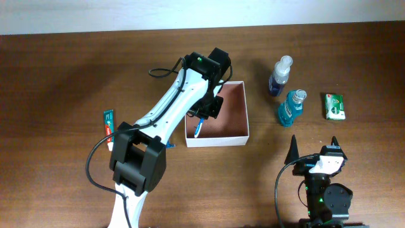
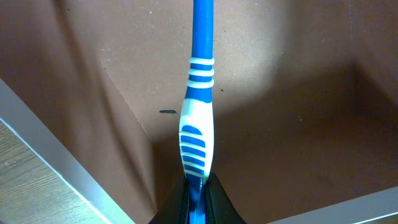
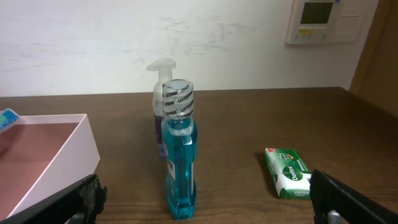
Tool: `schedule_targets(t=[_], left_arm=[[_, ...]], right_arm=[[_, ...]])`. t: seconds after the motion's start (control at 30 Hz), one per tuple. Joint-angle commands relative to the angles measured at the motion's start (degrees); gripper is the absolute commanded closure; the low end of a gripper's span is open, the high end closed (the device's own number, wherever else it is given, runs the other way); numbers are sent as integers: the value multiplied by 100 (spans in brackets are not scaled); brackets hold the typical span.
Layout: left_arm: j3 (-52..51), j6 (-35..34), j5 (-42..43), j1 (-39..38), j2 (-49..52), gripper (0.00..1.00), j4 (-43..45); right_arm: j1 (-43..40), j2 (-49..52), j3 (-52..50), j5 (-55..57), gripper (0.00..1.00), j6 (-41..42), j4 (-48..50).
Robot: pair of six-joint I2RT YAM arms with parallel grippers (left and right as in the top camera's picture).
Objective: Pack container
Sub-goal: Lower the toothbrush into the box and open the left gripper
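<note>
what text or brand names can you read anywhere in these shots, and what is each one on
"LISTERINE": repeated around the cap seal of the blue mouthwash bottle.
"Dettol": on the green soap packet.
Too small or blurred to read: the print on the toothpaste tube, the display of the wall panel, and any label on the pump bottle.

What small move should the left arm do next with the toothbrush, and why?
Probably open the left pincer and let go. It is shut on the blue and white plastic toothbrush, which reaches down into the square shallow white-walled box with its pinkish-tan inside, so releasing there should leave it packed. Whether the far end touches the floor I cannot tell.
</note>
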Motion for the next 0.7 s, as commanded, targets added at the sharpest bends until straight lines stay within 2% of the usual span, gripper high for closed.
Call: schedule_targets(t=[0.0, 0.2, 0.67], left_arm=[[66, -92, -83, 13, 52, 99, -7], [66, -87, -424, 13, 52, 99, 37], [66, 398, -420, 11, 52, 99, 59]], right_arm=[[39, -4, -26, 92, 2, 24, -44], [39, -4, -26, 92, 2, 24, -44], [39, -4, -26, 92, 2, 24, -44]])
